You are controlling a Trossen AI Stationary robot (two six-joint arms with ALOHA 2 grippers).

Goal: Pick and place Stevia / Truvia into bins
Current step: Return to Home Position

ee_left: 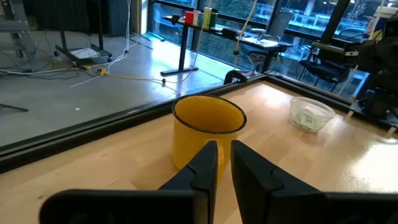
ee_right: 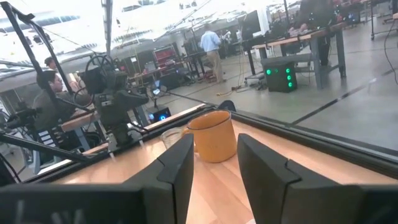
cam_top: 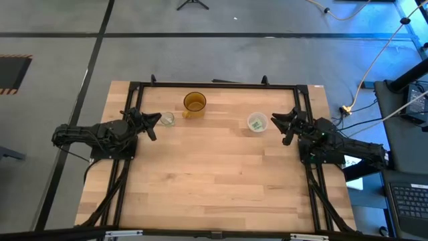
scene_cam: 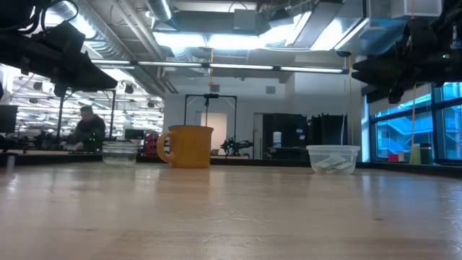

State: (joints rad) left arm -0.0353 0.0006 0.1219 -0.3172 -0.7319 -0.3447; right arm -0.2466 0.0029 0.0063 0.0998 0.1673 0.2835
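Observation:
White packets with green print (cam_top: pixel 256 123) (scene_cam: pixel 332 163) (ee_left: pixel 306 118) lie inside the wider translucent cup (cam_top: pixel 257 117) (scene_cam: pixel 333 153), which stands on the table right of centre. The smaller glass-like cup (cam_top: pixel 166 119) (scene_cam: pixel 120 153) (ee_right: pixel 171 138) stands on the left; what it holds I cannot tell. No loose packet shows on the table. My left gripper (cam_top: pixel 154 126) (ee_left: pixel 224 163) hovers just left of the small cup, holding nothing, with a narrow gap between its fingers. My right gripper (cam_top: pixel 283 126) (ee_right: pixel 215 163) hovers just right of the wide cup, open and holding nothing.
An amber-brown mug (cam_top: pixel 194 103) (scene_cam: pixel 189 146) (ee_left: pixel 205 134) (ee_right: pixel 212 135) stands between the two cups, toward the far edge. A black frame (cam_top: pixel 214 86) runs along the far edge and both sides. Bare wood (cam_top: pixel 214 181) fills the near half. People sit and stand in the room beyond.

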